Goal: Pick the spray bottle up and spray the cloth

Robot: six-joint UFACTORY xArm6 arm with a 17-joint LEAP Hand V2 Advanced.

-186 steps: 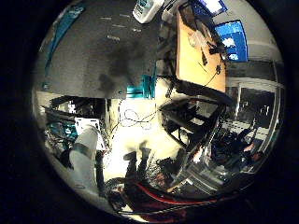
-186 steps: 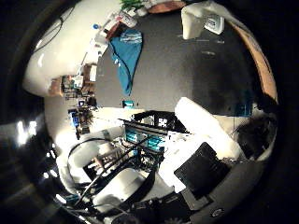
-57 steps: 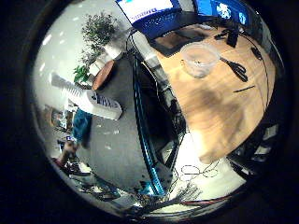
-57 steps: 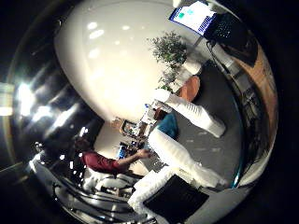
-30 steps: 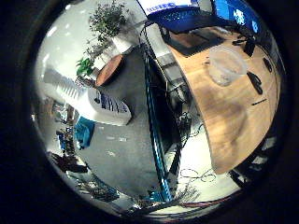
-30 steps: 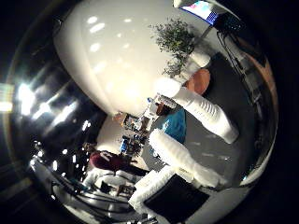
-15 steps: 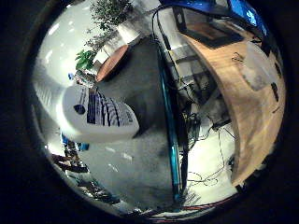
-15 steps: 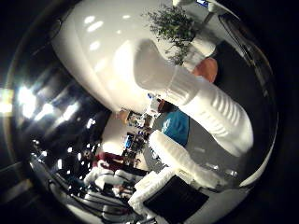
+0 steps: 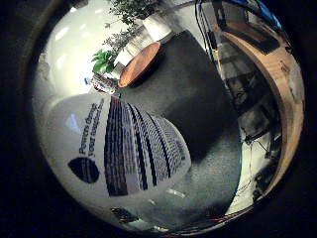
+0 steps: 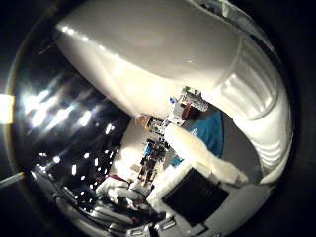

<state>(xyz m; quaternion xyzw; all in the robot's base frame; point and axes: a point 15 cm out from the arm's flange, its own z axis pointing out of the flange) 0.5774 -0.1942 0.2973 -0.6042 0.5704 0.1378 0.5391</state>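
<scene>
Smooth white plastic spray bottle [image 9: 119, 148] near palm

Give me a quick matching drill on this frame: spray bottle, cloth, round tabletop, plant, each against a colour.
Things:
1. spray bottle
2. cloth
3. round tabletop
4. plant

Colours:
a. teal
b. reddish brown
c. white with dark print
d. green

Pairs: 1-c, 2-a, 3-b, 4-d
</scene>
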